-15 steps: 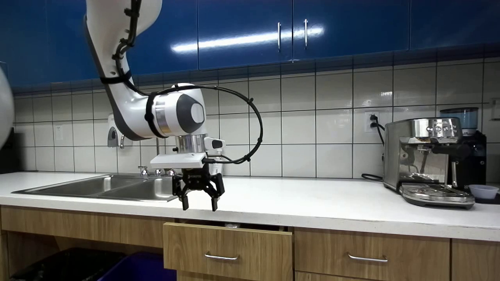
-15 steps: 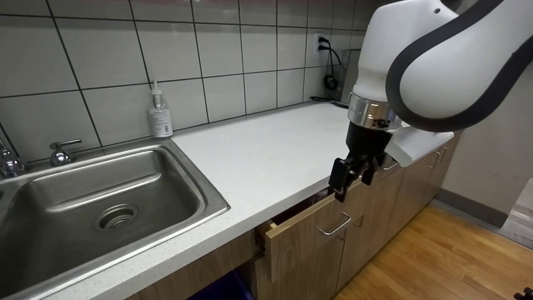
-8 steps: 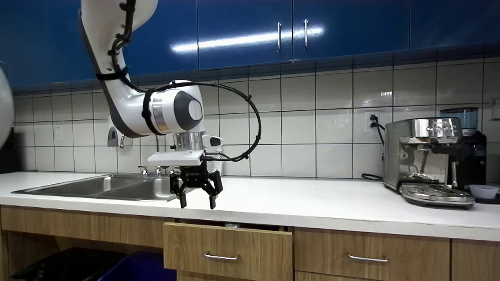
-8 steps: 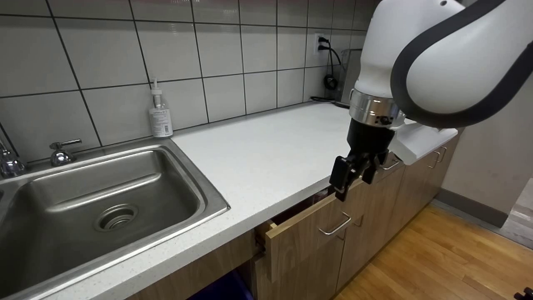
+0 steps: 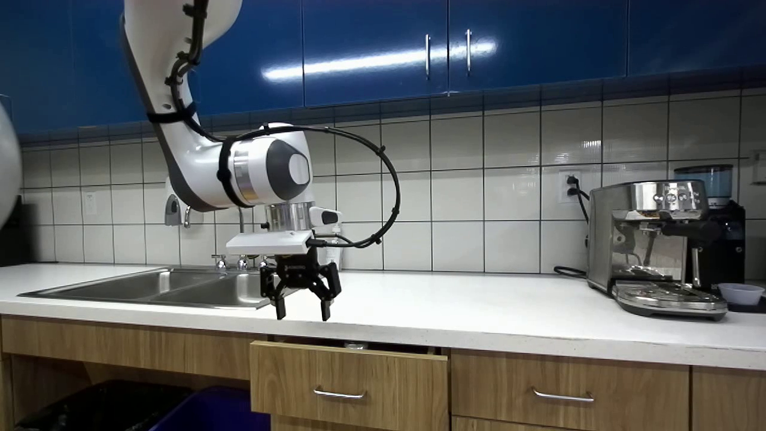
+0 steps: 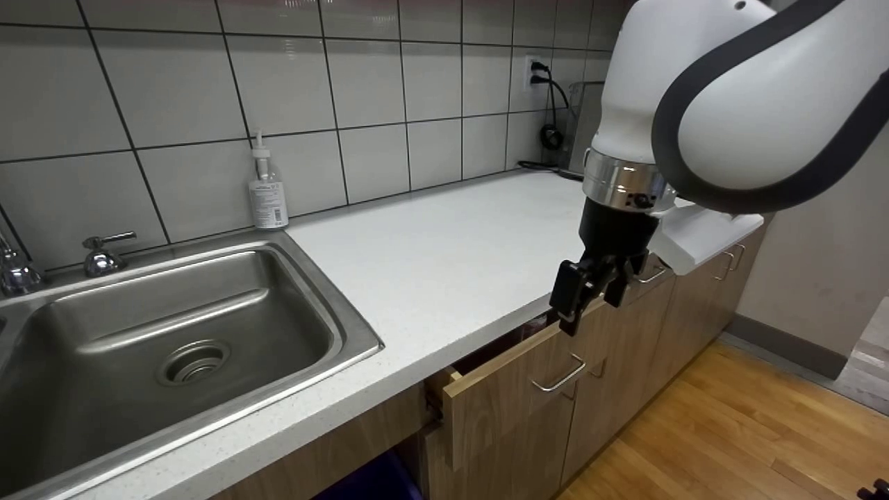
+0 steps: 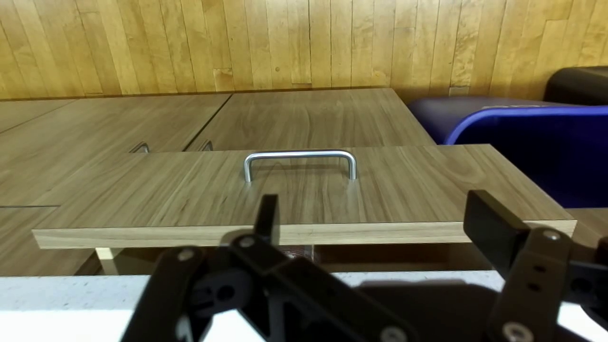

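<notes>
Seeing your gripper wide and empty, expect a rigid, fairly heavy drawer; its handle, likely slippery, is best held mid-bar.

No word or number can be read with certainty in any view. In an exterior view, the pump bottle wears a white label with several lines of small dark print and, toward its lower right, a block of bars like a barcode — all too small to make out. The black body of the tool bears a short row of pale lettering, blurred. On the coffee machine, any markings at the round buttons are too tiny to tell. In the wrist view, a strip of pale lettering shows on the blue bin, partly cut off by its rim — illegible.
</notes>
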`<state>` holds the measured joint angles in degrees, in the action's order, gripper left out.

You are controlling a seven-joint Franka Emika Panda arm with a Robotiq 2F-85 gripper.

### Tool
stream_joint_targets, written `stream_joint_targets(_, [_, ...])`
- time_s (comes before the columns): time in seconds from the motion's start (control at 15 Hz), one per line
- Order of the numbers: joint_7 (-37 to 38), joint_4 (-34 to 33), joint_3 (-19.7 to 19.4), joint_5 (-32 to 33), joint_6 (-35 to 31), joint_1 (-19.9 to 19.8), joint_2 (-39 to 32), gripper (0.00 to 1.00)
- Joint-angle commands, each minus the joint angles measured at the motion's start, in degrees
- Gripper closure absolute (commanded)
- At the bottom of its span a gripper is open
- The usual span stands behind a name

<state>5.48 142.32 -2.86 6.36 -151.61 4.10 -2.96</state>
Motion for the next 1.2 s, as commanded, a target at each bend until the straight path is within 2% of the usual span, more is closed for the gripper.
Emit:
stream_joint_targets(0.0, [-0.01,-0.05,1.13,0.06,0.10,-1.16,0.03,0.00])
stream_joint_targets(0.73, [-0.01,-0.04,1.13,0.06,0.10,-1.16,0.03,0.00])
stream_joint_targets(1.13, [-0.61,0.76,1.66,-0.31,0.61,-0.89,2.33,0.00])
